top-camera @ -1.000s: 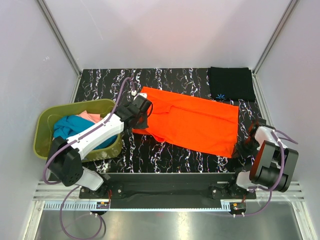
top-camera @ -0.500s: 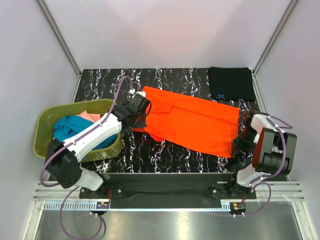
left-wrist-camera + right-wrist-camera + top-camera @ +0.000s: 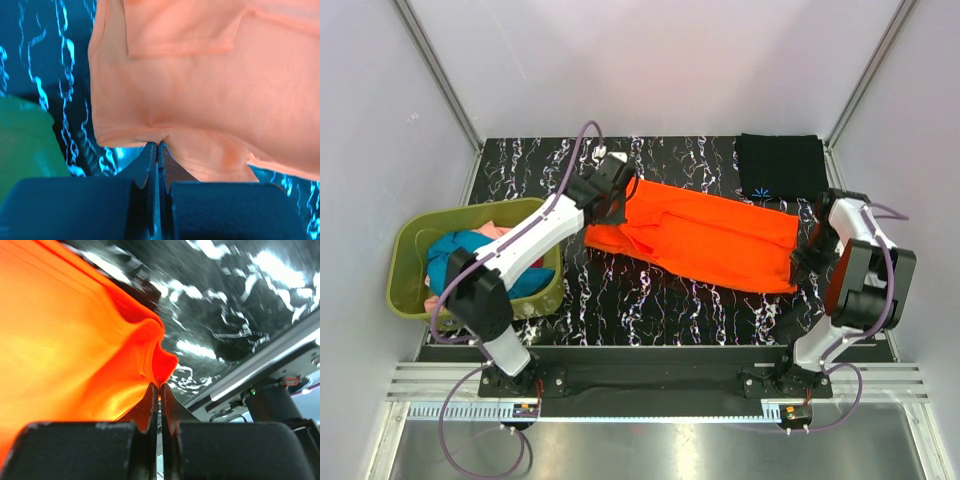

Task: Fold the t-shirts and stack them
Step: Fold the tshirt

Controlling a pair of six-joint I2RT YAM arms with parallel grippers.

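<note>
At mid-frame, left gripper (image 3: 157, 147) and right gripper (image 3: 160, 386) each pinch an edge of the orange t-shirt (image 3: 710, 240). They should travel evenly, with the cloth taut.

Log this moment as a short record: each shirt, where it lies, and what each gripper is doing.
orange t-shirt: lying across the middle of the table, pinched at both ends
black t-shirt: folded, far right corner, light-blue mark near its front edge
basket: olive-green, at the table's left edge, holding teal cloth and pink cloth
left gripper: shut on the orange t-shirt's left edge
right gripper: shut on the orange t-shirt's right edge
</note>
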